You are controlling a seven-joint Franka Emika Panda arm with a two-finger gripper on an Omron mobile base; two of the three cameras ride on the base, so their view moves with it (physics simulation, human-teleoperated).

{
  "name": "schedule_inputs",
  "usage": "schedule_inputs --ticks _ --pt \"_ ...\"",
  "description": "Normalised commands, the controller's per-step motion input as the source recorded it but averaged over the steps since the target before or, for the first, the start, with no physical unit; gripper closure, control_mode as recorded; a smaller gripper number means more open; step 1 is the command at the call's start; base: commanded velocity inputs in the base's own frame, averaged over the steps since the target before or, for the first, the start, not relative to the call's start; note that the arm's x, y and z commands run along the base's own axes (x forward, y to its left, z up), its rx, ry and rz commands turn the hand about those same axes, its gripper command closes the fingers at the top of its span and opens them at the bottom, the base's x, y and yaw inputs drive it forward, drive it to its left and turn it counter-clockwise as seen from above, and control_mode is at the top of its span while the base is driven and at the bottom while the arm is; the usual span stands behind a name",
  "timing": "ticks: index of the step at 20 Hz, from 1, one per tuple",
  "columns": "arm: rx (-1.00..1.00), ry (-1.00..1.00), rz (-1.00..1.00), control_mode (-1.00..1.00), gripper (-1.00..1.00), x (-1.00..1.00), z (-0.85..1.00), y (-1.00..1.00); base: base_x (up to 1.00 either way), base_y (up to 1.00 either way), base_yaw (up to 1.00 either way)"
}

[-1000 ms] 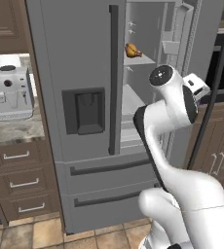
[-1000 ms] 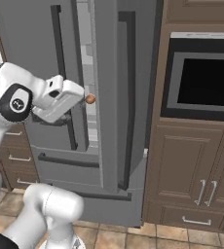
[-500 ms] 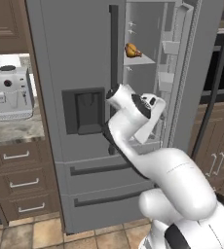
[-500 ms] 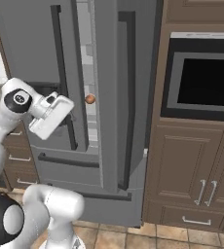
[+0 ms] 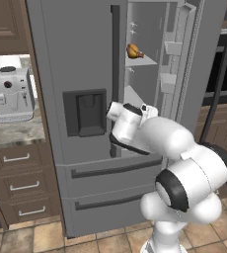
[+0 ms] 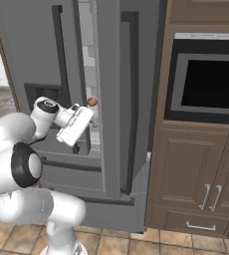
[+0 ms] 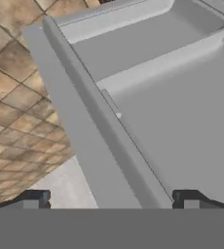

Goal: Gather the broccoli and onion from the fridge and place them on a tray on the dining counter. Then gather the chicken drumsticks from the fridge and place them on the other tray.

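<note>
I'm driving the rig in a home kitchen, rendered rather than real. A tall grey French-door fridge [image 5: 86, 99] with a dark dispenser recess [image 5: 85, 112] and bottom drawers stands before me, one door open on white shelves holding a chicken drumstick [image 5: 133, 51]. Left of it a coffee machine [image 5: 12, 94] sits on a stone bench [image 5: 9, 137] over brown wooden drawers [image 5: 21, 185]. To the right I see a built-in oven [image 6: 206, 79] in brown cabinetry [image 6: 196, 174], and tan floor tiles [image 6: 176, 241] underfoot.

Greys, browns and one golden spot

Grey fridge [image 5: 81, 64] with dark handles; golden-brown drumstick [image 5: 133, 51]; orange-brown onion [image 6: 92, 101]; brown wooden cabinets [image 6: 196, 169]; tan tiled floor [image 7: 16, 97]; white arm [image 5: 184, 168].
</note>
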Motion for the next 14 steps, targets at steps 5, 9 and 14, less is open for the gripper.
schedule_inputs --ticks 5,9,14 --pt "-0.01 0.55 0.11 -1.00 -1.00 0.90 0.00 -0.11 0.00 0.00 0.00" --pt "-0.03 0.48 0.01 -1.00 -1.00 0.14 -0.01 -0.27 0.00 0.00 0.00" --pt "-0.04 0.36 0.00 -1.00 -1.00 -0.70 -0.07 -0.94 0.00 0.00 0.00"
